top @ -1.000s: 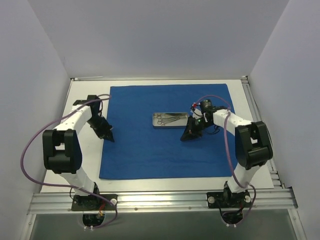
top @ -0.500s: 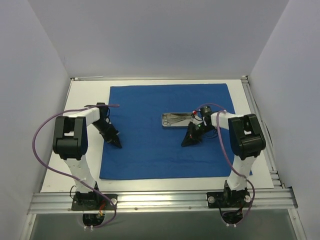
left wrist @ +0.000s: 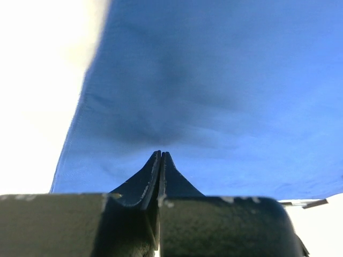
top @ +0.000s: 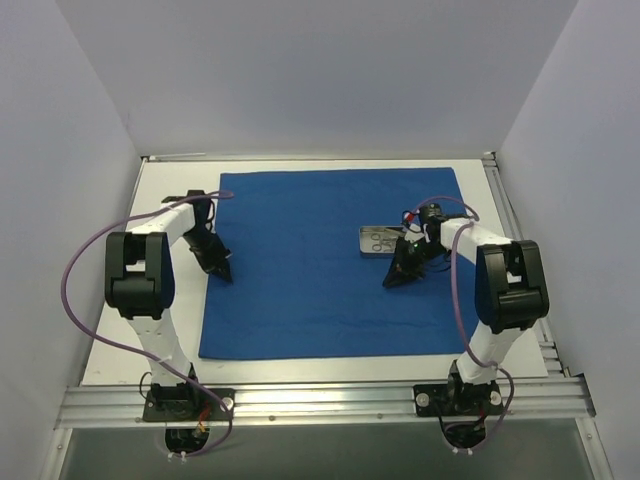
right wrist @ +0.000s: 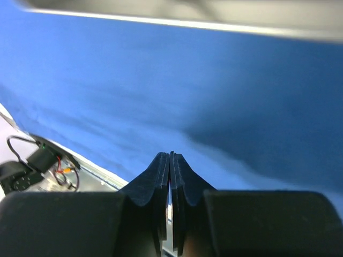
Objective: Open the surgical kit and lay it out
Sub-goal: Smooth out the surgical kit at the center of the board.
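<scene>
The surgical kit's royal-blue cloth (top: 310, 290) lies spread flat as a large sheet on the white table. A small metal tray (top: 377, 241) with thin silver ring-handled instruments sits on the cloth right of centre, its right end hidden by my right arm. My right gripper (top: 395, 281) is shut, tips down on the cloth just in front of the tray. In the right wrist view the shut gripper (right wrist: 171, 154) is over blue cloth (right wrist: 161, 85), and the tray is a grey blur at the top (right wrist: 187, 10). My left gripper (top: 223, 273) is shut at the cloth's left edge; it also shows in the left wrist view (left wrist: 161, 153).
Bare white table (top: 165, 330) borders the cloth on the left, and a narrow strip (top: 520, 340) on the right. A metal rail (top: 320, 398) runs along the near edge. White walls enclose the table on three sides. Purple cables loop beside both arms.
The tray has slid right across the cloth, from the centre to right of centre, with my right gripper moving right beside it. My left gripper shifted slightly back towards the cloth's left edge.
</scene>
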Robot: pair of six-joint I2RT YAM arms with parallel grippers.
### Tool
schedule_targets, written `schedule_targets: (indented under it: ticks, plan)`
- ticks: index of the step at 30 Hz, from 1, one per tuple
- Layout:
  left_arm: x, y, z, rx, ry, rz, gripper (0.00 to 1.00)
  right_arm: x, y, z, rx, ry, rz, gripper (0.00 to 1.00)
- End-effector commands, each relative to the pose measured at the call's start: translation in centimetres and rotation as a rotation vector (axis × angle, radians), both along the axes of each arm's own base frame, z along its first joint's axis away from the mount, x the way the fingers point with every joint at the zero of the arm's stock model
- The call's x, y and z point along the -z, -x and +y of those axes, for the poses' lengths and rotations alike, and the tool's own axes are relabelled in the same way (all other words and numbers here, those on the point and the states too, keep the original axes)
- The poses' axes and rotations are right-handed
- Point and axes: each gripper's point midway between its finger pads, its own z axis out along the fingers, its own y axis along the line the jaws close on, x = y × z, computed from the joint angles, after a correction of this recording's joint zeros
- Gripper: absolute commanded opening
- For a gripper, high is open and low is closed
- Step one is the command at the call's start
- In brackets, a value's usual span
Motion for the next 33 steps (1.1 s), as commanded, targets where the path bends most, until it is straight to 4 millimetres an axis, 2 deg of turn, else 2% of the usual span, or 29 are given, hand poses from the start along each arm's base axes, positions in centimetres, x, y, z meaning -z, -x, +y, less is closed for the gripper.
schedule_targets:
  ticks: [1,4,5,7,8,11,12,16,20,23,25,29,33]
  plan:
    - [-3.5,-1.8,-0.3,0.082,-0.022,-0.112,0.02,-2.6,-1.8,1.7,-0.078,-0.030,-0.075,0.04]
    - [-4.7,-1.5,-2.4,0.150,0.029,-0.132,0.02,-4.2,-2.5,1.8,-0.073,0.002,-0.117,0.07]
    - [-5.1,-1.0,-4.0,0.181,0.071,-0.131,0.02,-4.5,-2.6,1.9,-0.068,0.001,-0.120,0.08]
    - [-5.3,0.0,-5.9,0.204,0.127,-0.128,0.02,-4.6,-2.0,2.1,-0.060,-0.007,-0.092,0.10]
    - [-5.5,0.5,-8.2,0.240,0.191,-0.138,0.02,-4.5,-1.5,2.5,-0.076,-0.023,-0.083,0.11]
    - [-5.6,1.4,-12.5,0.280,0.329,-0.146,0.02,-3.9,0.2,5.1,-0.190,-0.059,-0.065,0.13]
    - [-5.4,2.4,-14.3,0.311,0.349,-0.127,0.02,-3.7,1.5,6.9,-0.257,-0.092,-0.042,0.14]
    - [-4.5,4.4,-17.9,0.399,0.371,-0.083,0.02,-3.0,4.3,10.3,-0.391,-0.166,-0.015,0.13]
    - [-2.2,6.4,-18.1,0.386,0.358,0.006,0.02,-2.0,5.8,11.9,-0.386,-0.193,0.024,0.08]
    - [-0.5,8.1,-17.6,0.342,0.348,0.086,0.02,-1.0,6.8,11.6,-0.400,-0.165,0.048,0.07]
    - [0.1,9.0,-17.3,0.308,0.337,0.117,0.02,0.2,8.0,10.6,-0.398,-0.128,0.097,0.07]
    - [1.3,11.0,-15.4,0.278,0.260,0.168,0.02,2.6,10.5,8.0,-0.366,0.000,0.200,0.04]
    - [1.2,11.8,-14.1,0.281,0.205,0.176,0.02,3.1,12.2,5.9,-0.341,0.102,0.256,0.01]
